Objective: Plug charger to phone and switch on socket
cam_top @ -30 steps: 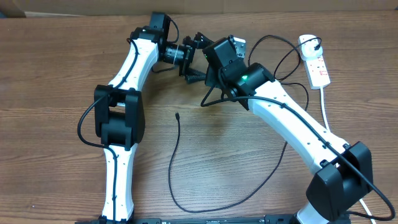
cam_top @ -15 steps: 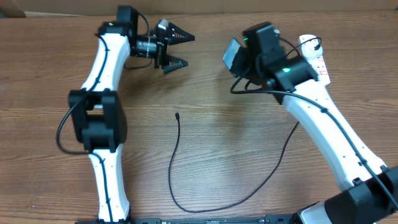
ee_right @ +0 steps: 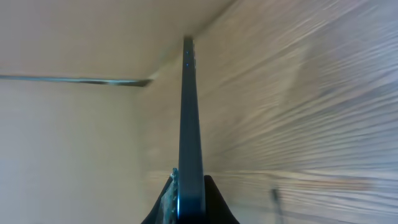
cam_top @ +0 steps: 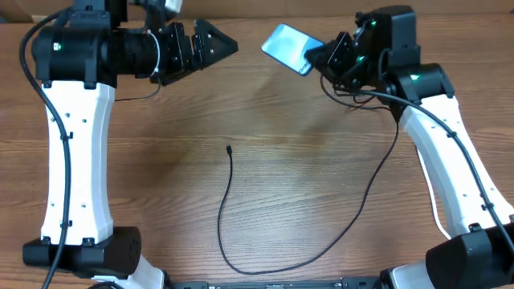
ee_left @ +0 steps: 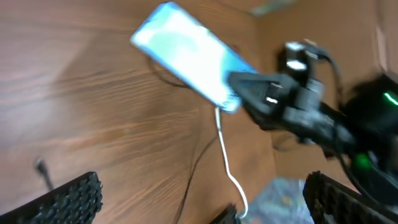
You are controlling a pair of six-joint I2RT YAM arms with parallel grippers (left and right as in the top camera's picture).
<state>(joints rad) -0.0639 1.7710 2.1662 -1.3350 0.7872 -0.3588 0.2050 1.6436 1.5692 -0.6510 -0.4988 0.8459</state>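
Observation:
The phone [cam_top: 285, 46], its light blue screen facing up, hangs tilted above the back of the table. My right gripper [cam_top: 319, 58] is shut on its right end. The right wrist view shows the phone [ee_right: 189, 124] edge-on between that gripper's fingertips [ee_right: 219, 205]. My left gripper [cam_top: 218, 54] is open and empty, well left of the phone, which its wrist view shows as a blue slab [ee_left: 183, 53]. The charger [cam_top: 227, 209], a thin black cable, lies on the table with its connector tip [cam_top: 230, 149] near the middle. The socket is hidden behind my right arm.
A thin white cord [ee_left: 222, 152] trails across the wood below the phone in the left wrist view. The charger cable loops toward the front edge [cam_top: 241, 269] and runs back up to the right [cam_top: 377, 172]. The back wall sits close behind both grippers.
My right gripper has lifted the phone and turned its screen upward at the back of the table. The left arm has swung away to the left and risen, its gripper still open.

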